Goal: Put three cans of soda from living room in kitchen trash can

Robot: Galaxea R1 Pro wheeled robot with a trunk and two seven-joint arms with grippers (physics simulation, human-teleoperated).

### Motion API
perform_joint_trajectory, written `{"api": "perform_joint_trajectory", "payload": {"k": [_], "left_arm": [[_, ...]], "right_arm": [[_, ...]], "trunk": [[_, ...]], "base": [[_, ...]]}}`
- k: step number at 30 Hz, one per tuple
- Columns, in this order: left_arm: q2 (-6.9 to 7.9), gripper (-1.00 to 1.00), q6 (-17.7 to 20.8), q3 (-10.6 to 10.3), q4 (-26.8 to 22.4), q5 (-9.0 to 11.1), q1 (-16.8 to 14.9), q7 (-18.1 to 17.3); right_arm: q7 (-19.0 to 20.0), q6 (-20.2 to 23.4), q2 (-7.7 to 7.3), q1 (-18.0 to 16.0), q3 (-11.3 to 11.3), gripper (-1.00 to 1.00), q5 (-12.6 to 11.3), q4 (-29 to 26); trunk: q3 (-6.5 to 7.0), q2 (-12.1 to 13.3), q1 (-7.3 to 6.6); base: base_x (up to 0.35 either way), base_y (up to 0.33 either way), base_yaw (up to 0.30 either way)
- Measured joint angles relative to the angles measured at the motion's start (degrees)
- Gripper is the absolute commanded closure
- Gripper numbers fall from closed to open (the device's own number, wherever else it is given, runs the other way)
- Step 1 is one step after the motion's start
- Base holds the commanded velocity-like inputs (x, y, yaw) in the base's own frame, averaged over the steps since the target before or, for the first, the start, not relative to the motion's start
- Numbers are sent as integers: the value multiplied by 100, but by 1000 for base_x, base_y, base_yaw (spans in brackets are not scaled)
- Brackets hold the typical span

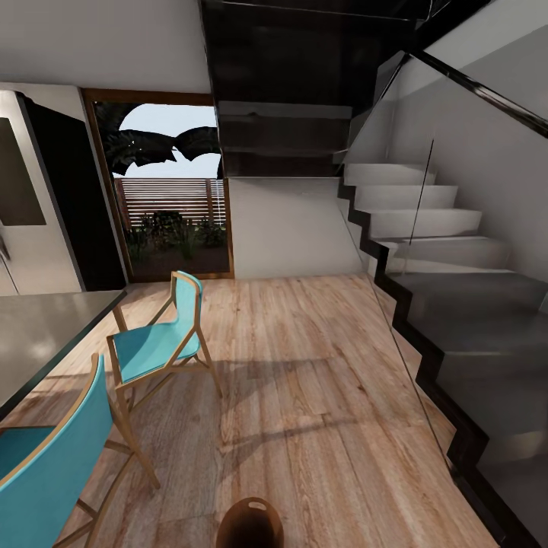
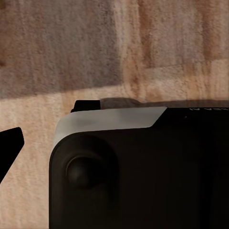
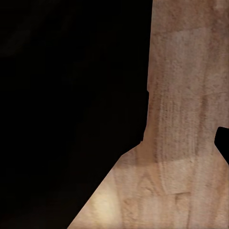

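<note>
Tash can low on wood floor beside turquoise chairs; both grippers' jaw state impossible to tell.

A staircase with a glass side rises beside the wood floor. Across the floor from it, two turquoise chairs stand beside a grey table. Beyond them is a glass door.

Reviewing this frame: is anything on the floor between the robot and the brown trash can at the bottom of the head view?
Nothing visible does. The trash can stands on bare wood floor at the head view's bottom edge. The two turquoise chairs and the grey table sit off to the left, the staircase to the right. No soda cans appear.
</note>
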Motion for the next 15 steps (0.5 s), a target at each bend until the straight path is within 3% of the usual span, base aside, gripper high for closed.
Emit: {"api": "perform_joint_trajectory", "payload": {"k": [15], "left_arm": [[0, -100, 0, 0, 0, 0, 0, 0]], "right_arm": [[0, 0, 0, 0, 0, -100, 0, 0]], "trunk": [[0, 0, 0]], "base": [[0, 0, 0]]}}
